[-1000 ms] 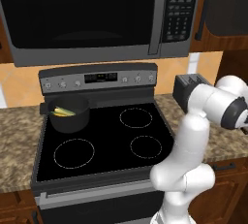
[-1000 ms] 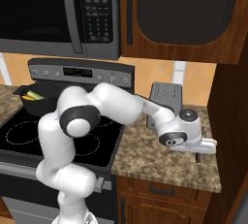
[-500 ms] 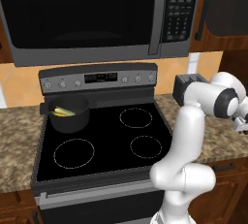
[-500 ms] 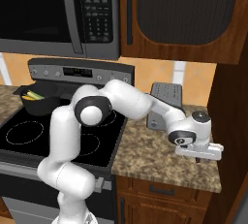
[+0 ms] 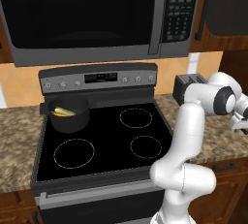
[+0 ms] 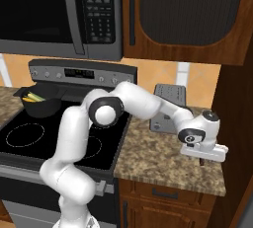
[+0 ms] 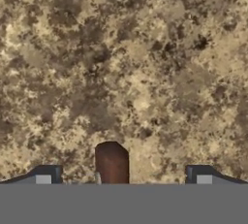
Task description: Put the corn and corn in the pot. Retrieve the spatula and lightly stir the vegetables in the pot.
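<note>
The dark pot [image 5: 68,116] [image 6: 40,105] stands on the stove's back left burner. Both yellow corn [image 5: 63,112] [image 6: 32,97] cobs lie inside it. My gripper [image 6: 203,157] [image 7: 123,177] hangs low over the granite counter right of the stove, far from the pot, and points down. In the hand view its fingertips [image 7: 46,175] stand wide apart and open. Between them, touching neither, lies a brown rounded end [image 7: 112,162] that looks like the spatula's handle. The rest of the spatula is hidden.
A grey toaster [image 5: 188,87] [image 6: 168,107] stands at the back of the right counter [image 6: 153,155], behind my arm. The black stovetop [image 5: 104,143] has several burner rings. A microwave [image 5: 97,14] and wooden cabinets [image 6: 190,15] hang overhead.
My arm has swung further right and lower over the right counter. The jaws have stayed open, and the pot with the corn has not moved.
</note>
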